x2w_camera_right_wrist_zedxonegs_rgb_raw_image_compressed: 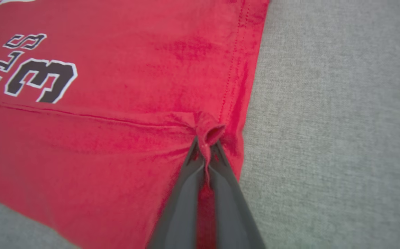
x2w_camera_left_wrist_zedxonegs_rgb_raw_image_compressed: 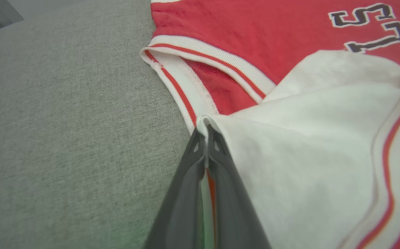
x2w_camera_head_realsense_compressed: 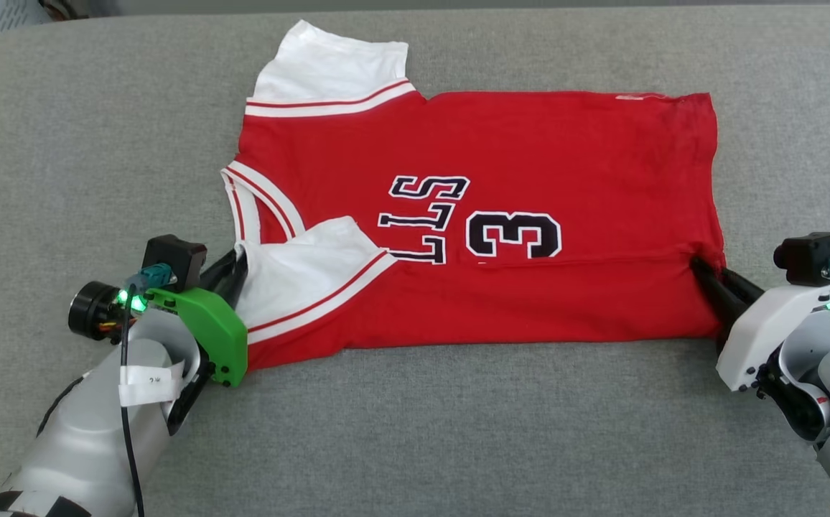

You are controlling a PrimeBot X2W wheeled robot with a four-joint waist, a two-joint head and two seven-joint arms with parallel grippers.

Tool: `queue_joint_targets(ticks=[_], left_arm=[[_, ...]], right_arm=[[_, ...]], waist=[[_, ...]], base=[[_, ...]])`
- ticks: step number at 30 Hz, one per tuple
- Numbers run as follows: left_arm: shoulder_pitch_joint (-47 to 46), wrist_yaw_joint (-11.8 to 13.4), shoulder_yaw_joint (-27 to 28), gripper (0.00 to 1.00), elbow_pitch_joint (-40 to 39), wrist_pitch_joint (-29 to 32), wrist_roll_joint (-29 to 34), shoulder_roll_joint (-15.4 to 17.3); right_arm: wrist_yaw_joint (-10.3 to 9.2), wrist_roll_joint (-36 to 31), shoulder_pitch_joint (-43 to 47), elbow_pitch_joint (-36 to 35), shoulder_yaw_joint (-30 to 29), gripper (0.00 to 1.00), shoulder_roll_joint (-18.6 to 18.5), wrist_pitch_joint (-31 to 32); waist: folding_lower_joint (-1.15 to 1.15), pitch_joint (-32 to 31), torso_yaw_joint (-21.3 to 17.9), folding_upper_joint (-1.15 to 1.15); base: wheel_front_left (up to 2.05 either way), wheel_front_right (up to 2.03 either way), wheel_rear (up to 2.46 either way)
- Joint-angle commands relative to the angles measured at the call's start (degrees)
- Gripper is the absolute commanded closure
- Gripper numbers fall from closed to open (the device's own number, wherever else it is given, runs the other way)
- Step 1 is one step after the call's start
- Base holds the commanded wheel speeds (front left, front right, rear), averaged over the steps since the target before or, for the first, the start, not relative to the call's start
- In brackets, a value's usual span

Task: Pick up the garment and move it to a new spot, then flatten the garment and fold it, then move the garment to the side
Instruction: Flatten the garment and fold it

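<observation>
Left gripper [x2w_camera_head_realsense_compressed: 239, 262] clamped on garment [x2w_camera_head_realsense_compressed: 530, 143] at white sleeve [x2w_camera_head_realsense_compressed: 307, 269], right gripper [x2w_camera_head_realsense_compressed: 698, 266] clamped on hem [x2w_camera_right_wrist_zedxonegs_rgb_raw_image_compressed: 234, 69]. Garment lies mid grey fabric surface [x2w_camera_head_realsense_compressed: 458, 431], nearer far edge. Soft, limp, light: hold fold corners.

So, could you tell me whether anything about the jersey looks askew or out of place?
Nothing looks damaged. The jersey is mid-fold: its near edge lies over the front, hiding part of the lettering, with fabric bunched at the right gripper. The left gripper pinches an edge of the white sleeve.
</observation>
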Motion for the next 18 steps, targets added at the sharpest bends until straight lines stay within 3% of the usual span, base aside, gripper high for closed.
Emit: queue_joint_targets(ticks=[1, 10, 14, 18], left_arm=[[-0.1, -0.2, -0.7, 0.0, 0.8, 0.2, -0.6, -0.1], [-3.0, -0.2, -2.5, 0.0, -3.7, 0.8, -2.8, 4.6], [-5.2, -0.2, -4.7, 0.0, -8.3, 5.3, -5.8, 7.4], [-7.0, -0.2, -7.2, 0.0, -13.3, 15.3, -11.7, 9.5]], right_arm=[[-0.04, -0.3, 1.0, 0.1, -0.1, 0.0, 0.2, -0.8], [-0.04, -1.8, 5.2, -5.0, -4.9, 0.0, -1.3, -3.3], [-0.04, -3.0, 7.1, -7.3, -7.4, 0.0, -1.4, -2.3], [-0.04, -4.1, 8.6, -9.1, -9.4, 0.0, -0.8, -1.0]], waist=[[0.0, -1.7, 0.5, 0.0], [0.0, -7.1, 1.8, 0.0], [0.0, -8.4, 2.4, 0.0], [0.0, -9.2, 2.9, 0.0]], base=[[0.0, 0.0, 0.0], [0.0, 0.0, 0.0], [0.0, 0.0, 0.0], [0.0, 0.0, 0.0]])
